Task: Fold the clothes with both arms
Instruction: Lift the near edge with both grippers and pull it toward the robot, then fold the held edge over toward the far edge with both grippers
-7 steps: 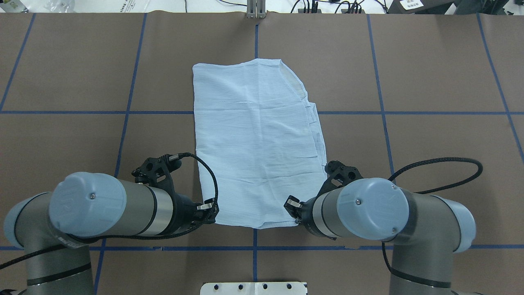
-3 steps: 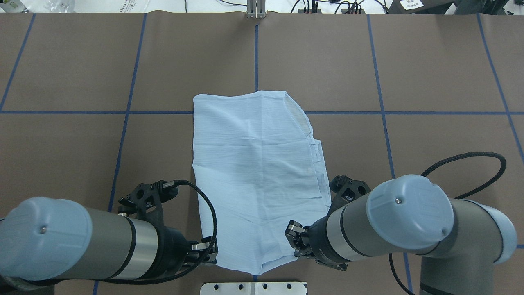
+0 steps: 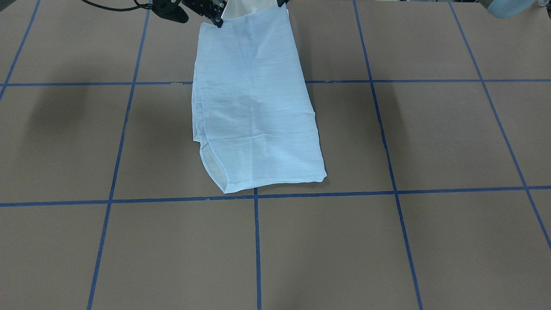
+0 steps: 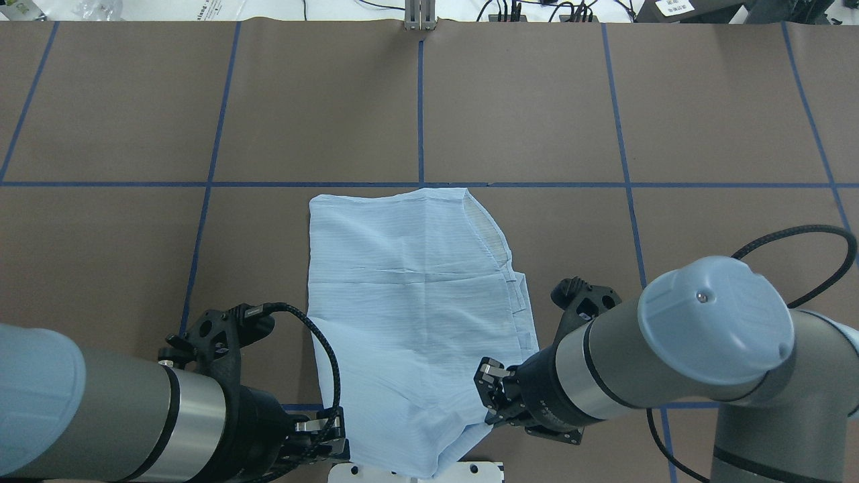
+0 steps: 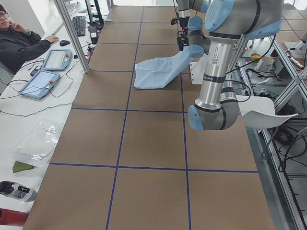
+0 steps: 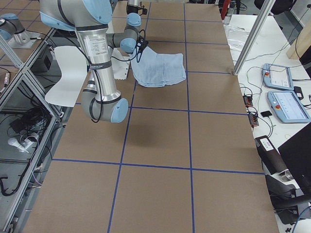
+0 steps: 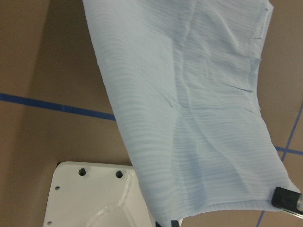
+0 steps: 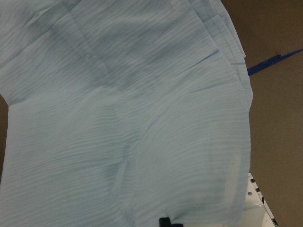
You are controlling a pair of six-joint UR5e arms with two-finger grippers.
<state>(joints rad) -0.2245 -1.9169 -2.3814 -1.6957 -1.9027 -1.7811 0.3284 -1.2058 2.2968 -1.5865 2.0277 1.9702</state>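
Bare table (image 4: 537, 100) flanks the shirt (image 4: 409, 288); white baseplate (image 4: 486, 473) beneath near edge

— How many shirts?
— One blue shirt (image 4: 416, 295), on one brown table (image 4: 100, 100).
— And robot arms?
— Two: left arm (image 4: 121, 416) and right arm (image 4: 671, 349).
— Grippers?
— Two as well: left gripper (image 4: 339, 435) and right gripper (image 4: 488, 396).
— Any people?
— One person (image 5: 19, 40), off at the side desk.
— And on that desk?
— Two blue tablets (image 5: 56, 59), one keyboard (image 5: 79, 25), one mouse (image 5: 64, 43).
— Anything more?
— One white plate (image 4: 376, 471) with small holes.
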